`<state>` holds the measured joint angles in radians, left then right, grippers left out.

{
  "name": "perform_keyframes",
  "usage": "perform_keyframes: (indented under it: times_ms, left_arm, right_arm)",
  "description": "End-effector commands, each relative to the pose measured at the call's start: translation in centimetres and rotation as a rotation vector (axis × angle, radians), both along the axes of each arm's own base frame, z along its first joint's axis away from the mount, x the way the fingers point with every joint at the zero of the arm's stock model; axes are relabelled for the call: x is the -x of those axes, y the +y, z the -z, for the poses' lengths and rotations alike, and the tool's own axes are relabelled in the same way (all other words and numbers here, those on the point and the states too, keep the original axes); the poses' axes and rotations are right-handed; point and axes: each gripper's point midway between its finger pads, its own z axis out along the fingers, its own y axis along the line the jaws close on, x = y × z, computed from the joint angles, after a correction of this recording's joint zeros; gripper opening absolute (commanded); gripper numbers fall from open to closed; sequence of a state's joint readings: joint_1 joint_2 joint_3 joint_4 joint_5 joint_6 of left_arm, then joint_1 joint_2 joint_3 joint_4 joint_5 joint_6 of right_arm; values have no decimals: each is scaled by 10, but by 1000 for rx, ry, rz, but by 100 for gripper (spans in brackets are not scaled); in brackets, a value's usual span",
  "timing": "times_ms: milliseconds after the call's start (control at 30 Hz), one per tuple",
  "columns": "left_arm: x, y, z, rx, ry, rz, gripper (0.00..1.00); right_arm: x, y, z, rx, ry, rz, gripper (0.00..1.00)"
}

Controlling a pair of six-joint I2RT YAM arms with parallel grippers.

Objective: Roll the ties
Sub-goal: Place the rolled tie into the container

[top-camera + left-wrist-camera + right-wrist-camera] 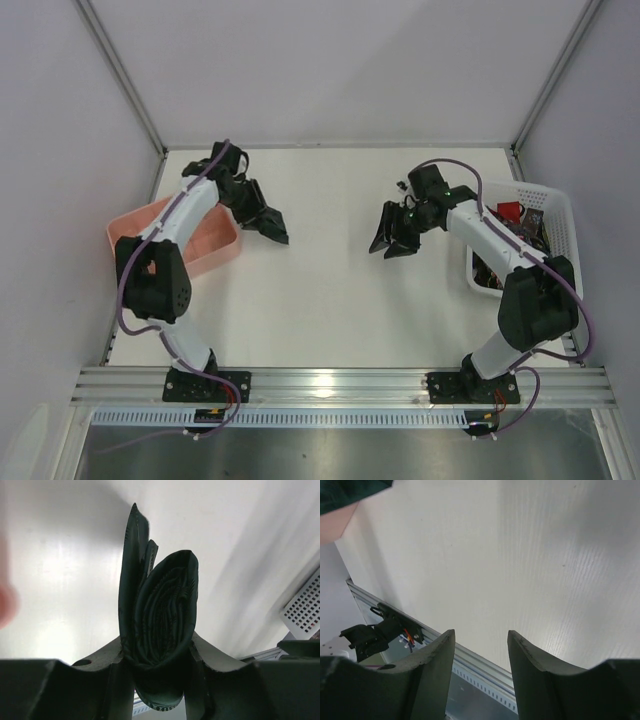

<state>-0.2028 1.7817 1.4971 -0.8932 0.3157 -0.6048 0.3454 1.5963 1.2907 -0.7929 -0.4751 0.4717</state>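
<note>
- The tray [215, 262] sits at the table's [330, 300] left edge, partly under the left arm.
- The basket [560, 215] stands at the right edge, with loose ties [495, 270] lying inside it.
- The left gripper [265, 222] hangs over the table just right of the tray, with a rolled tie [160, 630] wedged between its jaws.
- The right gripper [395, 238] hangs left of the basket, well apart from the left one, with only bare table between its jaws.
- Both arm bases are bolted to the rail [340, 385] along the near edge.
</note>
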Motion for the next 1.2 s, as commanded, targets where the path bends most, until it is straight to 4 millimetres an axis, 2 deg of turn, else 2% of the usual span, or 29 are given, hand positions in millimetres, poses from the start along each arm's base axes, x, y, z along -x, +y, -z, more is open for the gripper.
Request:
perform_keyframes:
  times_ms: [0, 33, 167, 233, 267, 333, 533, 700, 867, 1167]
  left_arm:
    - [2, 32, -29, -51, -39, -26, 0]
    - [-1, 45, -31, -56, -38, -55, 0]
    - [-9, 77, -47, -70, -68, -128, 0]
    - [-8, 89, -51, -89, -75, -143, 0]
    - [-9, 103, -52, -91, -77, -175, 0]
    - [-8, 117, -52, -106, -69, -199, 0]
    - [-1, 147, -55, -144, -63, -249, 0]
    - [4, 159, -53, -153, -59, -274, 0]
    - [1, 160, -36, -141, -6, -279, 0]
    - [-1, 166, -2, -195, 112, -295, 1]
  right_arm:
    - [9, 13, -9, -51, -10, -45, 52]
    - [10, 14, -9, -54, -11, -50, 52]
    - [13, 20, -10, -58, -12, -76, 52]
    - [14, 22, -10, -58, -11, -84, 52]
    - [14, 23, -11, -61, -14, -86, 52]
    - [14, 24, -10, -60, -14, -90, 52]
    - [13, 27, -5, -52, -2, -97, 52]
    - [15, 32, -2, -51, 5, -107, 52]
    - [15, 38, -2, -55, 2, -116, 52]
    - [16, 35, 1, -39, 5, -112, 52]
